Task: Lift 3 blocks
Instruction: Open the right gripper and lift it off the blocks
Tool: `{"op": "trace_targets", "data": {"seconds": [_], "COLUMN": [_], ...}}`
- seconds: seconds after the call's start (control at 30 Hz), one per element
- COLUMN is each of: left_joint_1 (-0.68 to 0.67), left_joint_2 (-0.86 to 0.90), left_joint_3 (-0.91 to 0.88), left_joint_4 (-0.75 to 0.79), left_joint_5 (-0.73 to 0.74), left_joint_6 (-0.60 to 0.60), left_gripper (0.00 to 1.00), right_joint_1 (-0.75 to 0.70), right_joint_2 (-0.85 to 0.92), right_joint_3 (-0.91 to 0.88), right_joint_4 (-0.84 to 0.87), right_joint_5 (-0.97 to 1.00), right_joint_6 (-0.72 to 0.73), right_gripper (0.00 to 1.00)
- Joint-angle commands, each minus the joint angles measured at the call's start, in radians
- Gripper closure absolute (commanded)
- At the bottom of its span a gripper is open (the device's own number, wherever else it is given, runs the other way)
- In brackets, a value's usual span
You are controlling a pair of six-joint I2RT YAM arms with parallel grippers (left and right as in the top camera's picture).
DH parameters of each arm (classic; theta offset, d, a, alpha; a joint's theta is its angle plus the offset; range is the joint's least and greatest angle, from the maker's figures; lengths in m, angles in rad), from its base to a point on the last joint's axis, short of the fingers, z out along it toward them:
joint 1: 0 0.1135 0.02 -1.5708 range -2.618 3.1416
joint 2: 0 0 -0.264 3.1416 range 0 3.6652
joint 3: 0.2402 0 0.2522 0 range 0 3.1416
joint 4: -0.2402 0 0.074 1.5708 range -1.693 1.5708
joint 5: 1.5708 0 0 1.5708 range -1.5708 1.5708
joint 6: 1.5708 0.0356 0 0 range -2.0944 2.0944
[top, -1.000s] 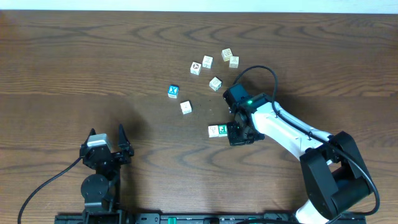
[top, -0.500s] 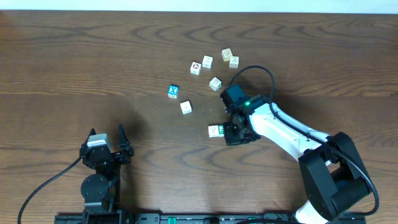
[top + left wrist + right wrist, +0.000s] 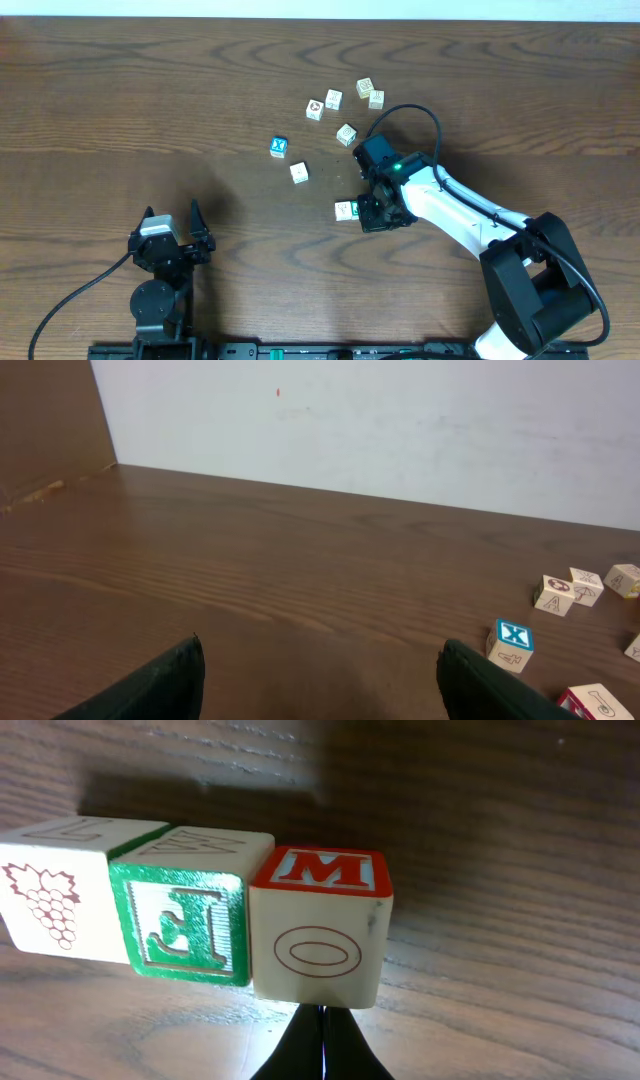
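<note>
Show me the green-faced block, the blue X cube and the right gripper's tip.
green-faced block (image 3: 180,925): right wrist view, on its green front face.
blue X cube (image 3: 514,634): left wrist view, on its blue top face.
right gripper (image 3: 320,1022): right wrist view, where the closed fingertips meet.

I see a cream block (image 3: 55,910) with a maroon grape bunch, a green block (image 3: 180,925) with white lettering, a red-topped block (image 3: 318,935) with a red M, a blue block (image 3: 513,635) with a white X, all on my dark brown wood-grain table (image 3: 500,920)
</note>
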Motion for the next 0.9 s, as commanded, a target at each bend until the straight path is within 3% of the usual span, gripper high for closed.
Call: {"op": "trace_targets", "data": {"seconds": [0.0,0.87], "left_joint_1": [0.003,0.003], "left_joint_2": [0.000,0.000], "left_joint_3": [-0.016,-0.016], "left_joint_4": [-0.045,-0.045], "left_joint_5": [-0.009,-0.009], "left_joint_6": [-0.001,-0.001], "left_gripper": [0.25,0.25], "right_joint_1": [0.005,0.005], "right_joint_2": [0.011,0.011], "right_joint_3": [0.011,0.011], "right_joint_4": [0.005,0.018], "right_joint_5": [-0.005,-0.024], "right_joint_6": [0.012,0.012], "right_gripper": [0.99,0.99]}}
